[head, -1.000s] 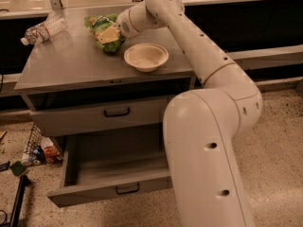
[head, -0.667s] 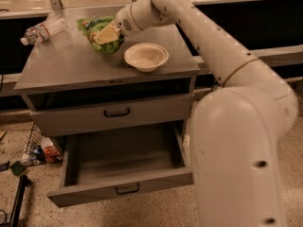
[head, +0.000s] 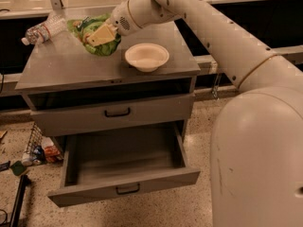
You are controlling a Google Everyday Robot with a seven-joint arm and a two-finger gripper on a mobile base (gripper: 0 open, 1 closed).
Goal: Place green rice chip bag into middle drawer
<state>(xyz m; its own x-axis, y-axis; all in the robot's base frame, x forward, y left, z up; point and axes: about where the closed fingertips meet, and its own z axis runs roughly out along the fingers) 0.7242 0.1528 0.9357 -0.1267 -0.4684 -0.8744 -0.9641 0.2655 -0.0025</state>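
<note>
At the back-left of the bench [head: 71, 67], the end effector [head: 98, 34] pinches the bag [head: 105, 47], fingers closed on its crinkly top, probably so it lifts clear of the bowl [head: 147, 56]. The open drawer [head: 123, 161] waits below.

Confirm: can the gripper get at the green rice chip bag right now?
Probably yes. The gripper is right against the green rice chip bag over the cabinet top; white bowl and clear bottle sit to either side, not between them.
</note>
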